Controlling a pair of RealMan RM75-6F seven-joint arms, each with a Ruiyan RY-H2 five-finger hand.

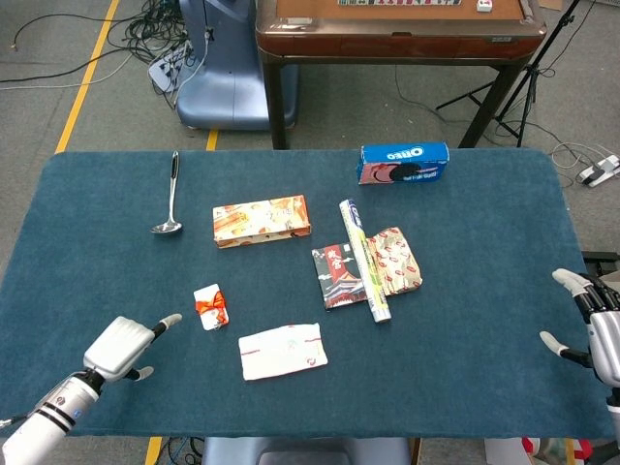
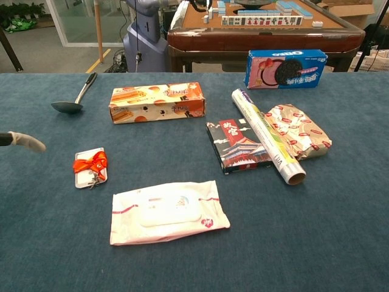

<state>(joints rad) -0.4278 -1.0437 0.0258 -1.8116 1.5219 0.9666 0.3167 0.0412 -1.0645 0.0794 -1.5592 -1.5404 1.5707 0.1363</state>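
My left hand point(image 1: 121, 347) hovers over the table's front left, holding nothing. One finger point(image 1: 169, 319) stretches toward a small white card with a red bow point(image 1: 209, 306), a short gap away; its tip point(image 2: 23, 141) enters the chest view's left edge. A white wet-wipes pack point(image 1: 282, 351) lies right of the hand. My right hand point(image 1: 599, 334) is at the table's right edge, fingers apart, empty, far from any object.
A ladle point(image 1: 170, 199) lies back left. An orange snack box point(image 1: 262, 221), a dark box point(image 1: 337, 276), a wrap roll point(image 1: 364, 260) and a red-patterned packet point(image 1: 397, 260) fill the middle. An Oreo box point(image 1: 403, 163) stands at the back. A mahjong table point(image 1: 387, 29) is behind.
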